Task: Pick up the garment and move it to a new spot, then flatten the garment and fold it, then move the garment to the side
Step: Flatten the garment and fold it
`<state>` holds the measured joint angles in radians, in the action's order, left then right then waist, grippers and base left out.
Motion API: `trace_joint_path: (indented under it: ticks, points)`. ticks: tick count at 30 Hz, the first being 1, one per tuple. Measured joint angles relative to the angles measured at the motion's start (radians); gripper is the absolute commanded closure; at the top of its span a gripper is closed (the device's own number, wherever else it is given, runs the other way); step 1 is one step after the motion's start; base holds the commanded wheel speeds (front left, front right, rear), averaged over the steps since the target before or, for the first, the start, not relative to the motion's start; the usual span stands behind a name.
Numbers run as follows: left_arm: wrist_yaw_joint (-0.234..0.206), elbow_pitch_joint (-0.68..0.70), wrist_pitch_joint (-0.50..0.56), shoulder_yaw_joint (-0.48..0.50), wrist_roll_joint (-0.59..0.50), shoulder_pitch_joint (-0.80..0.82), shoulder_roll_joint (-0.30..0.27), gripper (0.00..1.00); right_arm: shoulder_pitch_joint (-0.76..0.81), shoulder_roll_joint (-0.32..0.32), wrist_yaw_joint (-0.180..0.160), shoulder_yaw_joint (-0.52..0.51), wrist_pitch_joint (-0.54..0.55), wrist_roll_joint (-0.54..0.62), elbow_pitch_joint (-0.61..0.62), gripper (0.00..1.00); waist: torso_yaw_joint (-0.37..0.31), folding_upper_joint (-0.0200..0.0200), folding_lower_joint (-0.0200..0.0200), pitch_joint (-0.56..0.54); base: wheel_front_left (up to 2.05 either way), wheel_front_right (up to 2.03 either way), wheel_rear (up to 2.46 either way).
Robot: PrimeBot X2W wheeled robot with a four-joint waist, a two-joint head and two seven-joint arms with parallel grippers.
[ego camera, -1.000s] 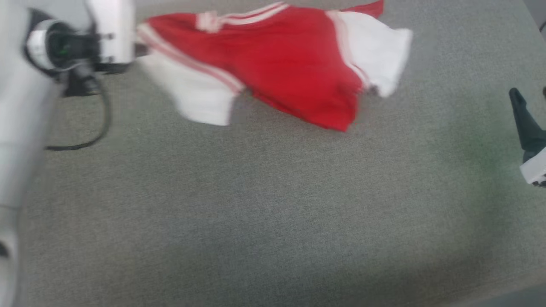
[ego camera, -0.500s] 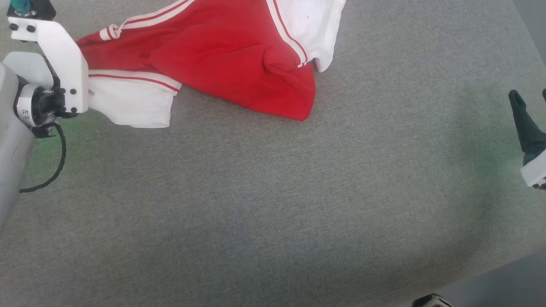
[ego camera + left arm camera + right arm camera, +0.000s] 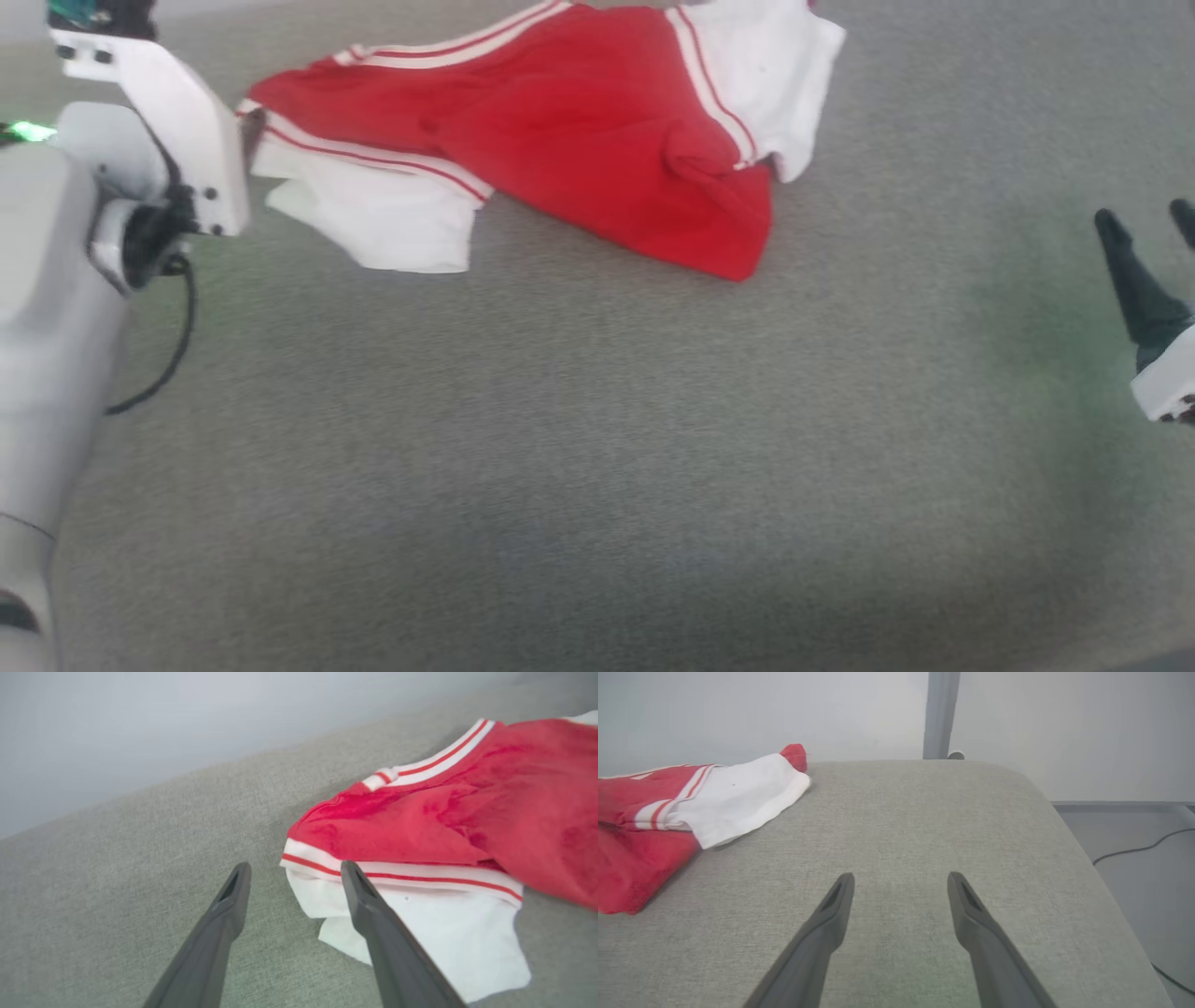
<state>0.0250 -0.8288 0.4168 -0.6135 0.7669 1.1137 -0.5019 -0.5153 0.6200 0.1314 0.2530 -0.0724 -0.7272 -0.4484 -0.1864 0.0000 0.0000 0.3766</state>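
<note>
The garment (image 3: 579, 131), red with white sleeve parts and white-and-red striped trim, lies crumpled on the grey table (image 3: 597, 448) at the far middle. Its lettering is hidden. In the left wrist view my left gripper (image 3: 294, 868) is open just above the table, at the garment's (image 3: 420, 826) near-left corner. The right finger (image 3: 373, 910) overlaps the white sleeve, and nothing is pinched between the two. My left wrist bracket (image 3: 177, 131) sits just left of the garment. My right gripper (image 3: 1144, 219) hovers open and empty at the right, well away from the cloth (image 3: 733, 793).
The table's rounded far right corner (image 3: 1017, 777) drops off to a grey floor with a dark cable (image 3: 1139, 849). A grey post (image 3: 941, 714) stands behind the table against a pale wall. A black cable (image 3: 173, 355) loops from my left wrist.
My left gripper, shut on the garment's corner a second ago, has opened and let it go. The garment has settled on the table. The head view has shifted. The right gripper has moved a little.
</note>
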Motion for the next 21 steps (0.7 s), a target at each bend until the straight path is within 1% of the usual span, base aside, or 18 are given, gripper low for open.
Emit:
trace_joint_path:
  ticks: [3, 6, 9, 12, 13, 14, 16, 21]
  points:
    - [0.001, 0.055, -0.131, 0.005, -0.003, -0.054, 0.032, 0.00, 0.005, 0.015, 0.000, 0.015, 0.040, 0.016, 0.023, 0.00, 0.037, 0.0000, 0.0000, -0.016, 0.00, 0.00, 0.00]
    - [-0.029, 0.144, -0.296, 0.009, -0.026, -0.121, 0.071, 0.00, 0.001, 0.036, 0.000, 0.031, 0.105, 0.016, 0.037, 0.00, 0.079, 0.0000, 0.0000, -0.029, 0.00, 0.00, 0.00]
    - [-0.076, 0.232, -0.442, 0.011, -0.040, -0.219, 0.123, 0.00, -0.025, 0.065, 0.000, 0.038, 0.194, 0.010, 0.044, 0.00, 0.126, 0.0000, 0.0000, -0.038, 0.00, 0.00, 0.00]
    - [-0.136, 0.313, -0.569, 0.003, -0.069, -0.329, 0.160, 0.00, -0.071, 0.093, 0.000, 0.046, 0.296, -0.011, 0.044, 0.00, 0.178, 0.0000, 0.0000, -0.043, 0.00, 0.00, 0.00]
    - [-0.149, 0.337, -0.600, 0.002, -0.071, -0.363, 0.170, 0.00, -0.088, 0.098, 0.000, 0.045, 0.329, -0.027, 0.038, 0.00, 0.195, 0.0000, 0.0000, -0.043, 0.00, 0.00, 0.00]
    - [-0.149, 0.337, -0.600, 0.002, -0.071, -0.363, 0.170, 0.00, -0.088, 0.098, 0.000, 0.045, 0.329, -0.027, 0.038, 0.00, 0.195, 0.0000, 0.0000, -0.043, 0.00, 0.00, 0.00]
    - [-0.186, 0.385, -0.646, -0.001, -0.091, -0.432, 0.192, 0.00, -0.122, 0.115, 0.000, 0.051, 0.400, -0.050, 0.022, 0.00, 0.231, 0.0000, 0.0000, -0.041, 0.00, 0.00, 0.00]
    - [-0.235, 0.504, -0.675, 0.021, -0.120, -0.566, 0.228, 0.00, -0.212, 0.155, 0.000, 0.070, 0.576, -0.099, -0.041, 0.00, 0.314, 0.0000, 0.0000, -0.024, 0.00, 0.00, 0.00]
